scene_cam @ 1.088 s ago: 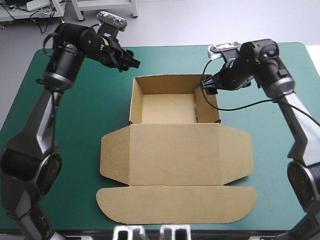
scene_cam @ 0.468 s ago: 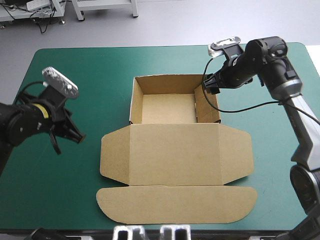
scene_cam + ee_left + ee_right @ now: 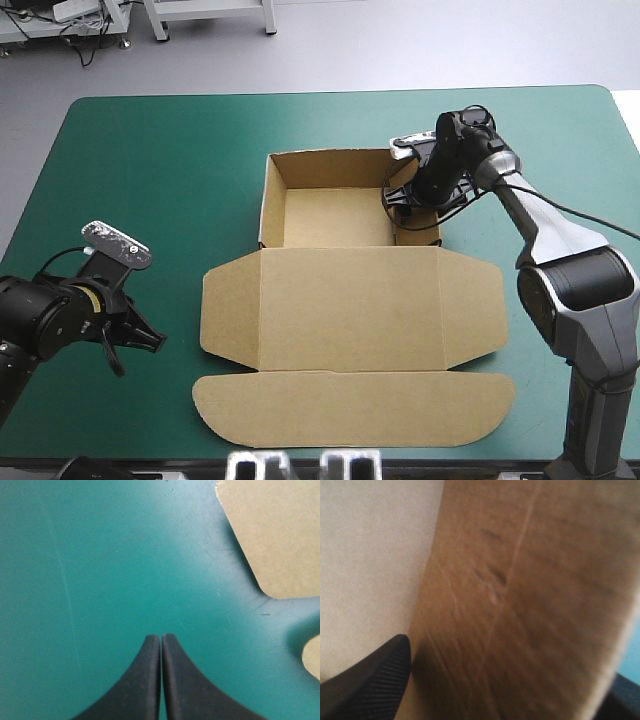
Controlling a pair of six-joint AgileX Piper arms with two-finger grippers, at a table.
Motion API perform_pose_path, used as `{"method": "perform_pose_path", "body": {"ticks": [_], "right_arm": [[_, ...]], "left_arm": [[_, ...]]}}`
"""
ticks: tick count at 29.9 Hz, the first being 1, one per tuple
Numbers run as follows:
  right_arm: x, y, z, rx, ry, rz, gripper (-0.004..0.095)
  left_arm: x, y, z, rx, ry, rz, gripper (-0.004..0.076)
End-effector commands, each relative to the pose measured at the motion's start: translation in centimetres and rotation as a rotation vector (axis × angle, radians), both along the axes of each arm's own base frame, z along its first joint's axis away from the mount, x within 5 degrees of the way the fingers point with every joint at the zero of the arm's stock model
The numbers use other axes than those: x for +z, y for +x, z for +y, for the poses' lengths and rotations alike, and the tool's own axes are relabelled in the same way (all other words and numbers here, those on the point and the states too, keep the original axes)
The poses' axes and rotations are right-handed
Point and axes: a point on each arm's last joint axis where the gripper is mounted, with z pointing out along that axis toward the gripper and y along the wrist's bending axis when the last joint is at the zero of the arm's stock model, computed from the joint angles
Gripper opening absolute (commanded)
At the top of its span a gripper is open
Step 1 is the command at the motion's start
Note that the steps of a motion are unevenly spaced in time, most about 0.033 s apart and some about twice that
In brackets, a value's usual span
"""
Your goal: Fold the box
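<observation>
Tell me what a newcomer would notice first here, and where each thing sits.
The brown box dominates the table's middle: its tray stands open on the far side, and its lid lies flat toward the near edge. The right tool sits at the tray's right wall, open. The left tool is shut over bare teal-green cover near the table's left edge.

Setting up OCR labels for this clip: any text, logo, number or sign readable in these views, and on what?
None readable.
The box is plain brown board in every view, with no print, label or sticker.
The teal-green cover carries only faint scuffs, no writing.
The left gripper is bare black, with no marking.
</observation>
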Motion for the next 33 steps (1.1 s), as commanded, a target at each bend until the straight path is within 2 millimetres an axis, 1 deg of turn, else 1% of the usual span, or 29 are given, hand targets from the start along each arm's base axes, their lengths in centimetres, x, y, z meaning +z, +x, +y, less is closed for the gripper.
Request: {"method": "perform_pose_path", "body": {"ticks": [1,2,4,5,6,8,10,12,13,16,17,18,19,20,21,22,25,27,28,31,33], "right_arm": [[3.4,-0.3,0.2,-0.017,0.081,-0.101,0.0547],[3.5,-0.2,0.3,-0.015,0.082,-0.106,0.0479],[4.0,-0.1,0.2,0.000,0.078,-0.126,0.0290],[4.3,0.0,0.2,0.007,0.070,-0.138,0.0215],[4.6,0.1,0.0,0.008,0.057,-0.151,0.0113],[5.3,0.3,-0.3,0.012,0.022,-0.184,-0.0003],[6.3,0.6,-1.1,0.008,-0.013,-0.223,-0.0021],[7.3,1.1,-2.6,-0.004,-0.041,-0.255,-0.0020],[7.9,1.4,-3.7,-0.026,-0.050,-0.269,-0.0020],[9.7,2.1,-7.9,-0.115,-0.085,-0.323,-0.0020],[10.3,2.3,-10.1,-0.160,-0.095,-0.336,-0.0020],[10.6,2.4,-11.3,-0.179,-0.101,-0.345,-0.0020],[11.1,2.4,-13.3,-0.221,-0.110,-0.358,-0.0020],[11.4,2.4,-15.9,-0.279,-0.119,-0.367,-0.0020],[11.6,2.3,-17.6,-0.316,-0.127,-0.372,-0.0020],[11.8,2.1,-19.8,-0.366,-0.136,-0.379,-0.0020],[11.6,1.1,-25.7,-0.500,-0.162,-0.379,-0.0020],[11.3,0.5,-28.4,-0.554,-0.160,-0.367,-0.0020],[10.9,-0.1,-30.4,-0.605,-0.141,-0.359,-0.0020],[10.1,-0.8,-33.4,-0.678,-0.072,-0.350,-0.0020],[9.3,-1.1,-34.7,-0.697,-0.037,-0.335,-0.0020]], "left_arm": [[0.8,-0.4,0.3,0.020,0.000,-0.018,-0.0008],[0.8,-0.4,0.3,0.020,-0.002,-0.018,-0.0009],[0.8,-0.4,0.3,0.018,-0.005,-0.026,-0.0009],[0.9,-0.4,0.3,0.018,-0.006,-0.029,-0.0009],[0.9,-0.3,0.2,0.016,-0.009,-0.037,-0.0009],[0.9,-0.2,0.2,0.014,-0.012,-0.046,-0.0009],[1.0,-0.2,0.2,0.012,-0.014,-0.052,-0.0009],[1.0,-0.2,0.2,0.012,-0.014,-0.052,-0.0009],[1.0,-0.2,0.2,0.012,-0.014,-0.052,-0.0009],[1.0,-0.2,0.2,0.013,-0.012,-0.053,-0.0009],[1.0,-0.2,0.2,0.013,-0.011,-0.053,-0.0009],[1.0,-0.2,0.2,0.013,-0.010,-0.051,-0.0009],[1.0,-0.2,0.2,0.014,-0.006,-0.051,-0.0009],[1.0,-0.2,0.3,0.015,-0.004,-0.051,-0.0009],[1.0,-0.2,0.3,0.015,-0.002,-0.052,-0.0009],[1.0,-0.2,0.3,0.015,-0.002,-0.052,-0.0009],[1.0,-0.2,0.3,0.017,0.005,-0.053,-0.0009],[1.0,-0.2,0.4,0.017,0.009,-0.054,-0.0009],[1.0,-0.1,0.4,0.019,0.016,-0.057,-0.0009],[1.0,-0.1,0.6,0.021,0.031,-0.063,-0.0009],[1.1,-0.1,0.7,0.023,0.042,-0.067,-0.0009]]}}
